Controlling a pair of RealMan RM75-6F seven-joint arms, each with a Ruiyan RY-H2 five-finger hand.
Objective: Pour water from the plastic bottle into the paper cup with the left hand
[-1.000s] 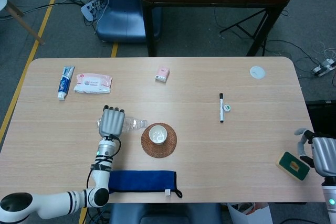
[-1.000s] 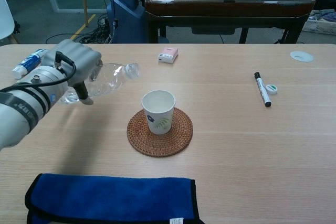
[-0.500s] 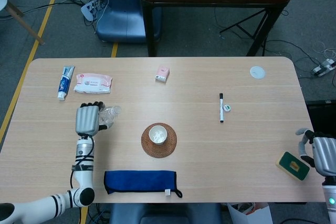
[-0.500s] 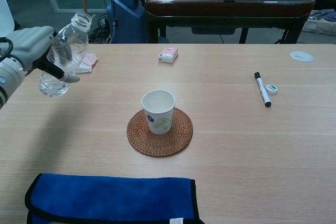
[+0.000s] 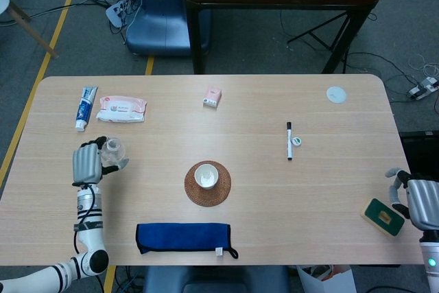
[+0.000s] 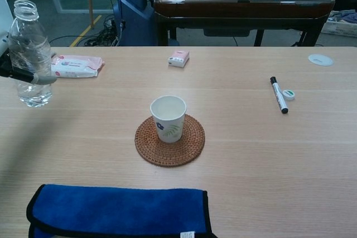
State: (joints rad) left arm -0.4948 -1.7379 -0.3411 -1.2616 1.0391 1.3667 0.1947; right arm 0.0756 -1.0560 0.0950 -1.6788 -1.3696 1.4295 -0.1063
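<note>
- The plastic bottle [image 6: 29, 54] is held upright in the air with no cap on, at the left side of the table [image 5: 274, 197], well apart from the cup.
- The left hand [image 5: 88, 163] holds the bottle, with its fingers wrapped around it.
- The paper cup [image 6: 168, 117] stands on a round woven coaster [image 6: 170, 140] in the middle of the table.
- A blue cloth [image 6: 117, 212] lies at the near edge, in front of the cup.
- A pack of wipes [image 6: 76, 65] lies just behind the bottle.
- The right hand [image 5: 420, 202] rests at the far right edge, beside a green sponge [image 5: 383, 216]. Its fingers are partly open and curled.
</note>
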